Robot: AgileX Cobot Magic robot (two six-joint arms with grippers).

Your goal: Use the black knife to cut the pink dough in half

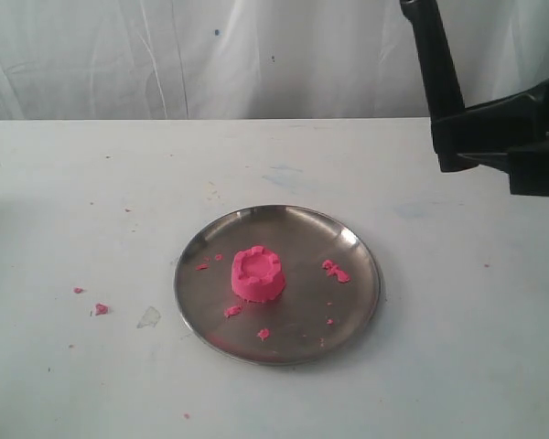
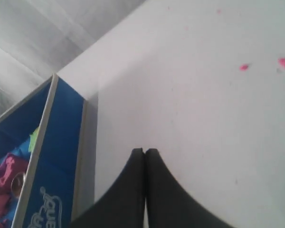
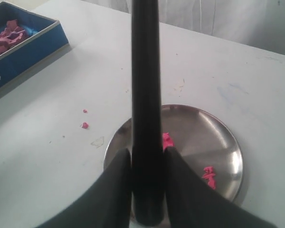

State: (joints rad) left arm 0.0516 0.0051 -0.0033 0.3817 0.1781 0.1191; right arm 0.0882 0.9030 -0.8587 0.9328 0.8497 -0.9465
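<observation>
Exterior shot: the steel plate (image 1: 352, 242) sits on the white tabletop (image 1: 91, 183), and the pink dough (image 1: 258, 273) is right in the middle of the plate, one whole lump with a notched rim. Pink crumbs (image 1: 336, 272) are scattered on the plate around it, and a few more lie on the tabletop off the plate's left side. Up past the plate's far right edge and well apart from it, the right gripper (image 1: 457, 137) has the black knife (image 1: 432, 55) sticking upward.

Left wrist cam: the left gripper (image 2: 145, 153) hangs over bare tabletop, jaws pressed together with nothing in them. A blue box (image 2: 61, 142) with pink and purple stuff inside sits just beside it.

Right wrist cam: the jaws are clamped on the knife (image 3: 146, 85), which runs out over the plate (image 3: 218, 142). The knife hides most of the dough, so only a pink sliver (image 3: 167, 140) peeks out on the plate.
</observation>
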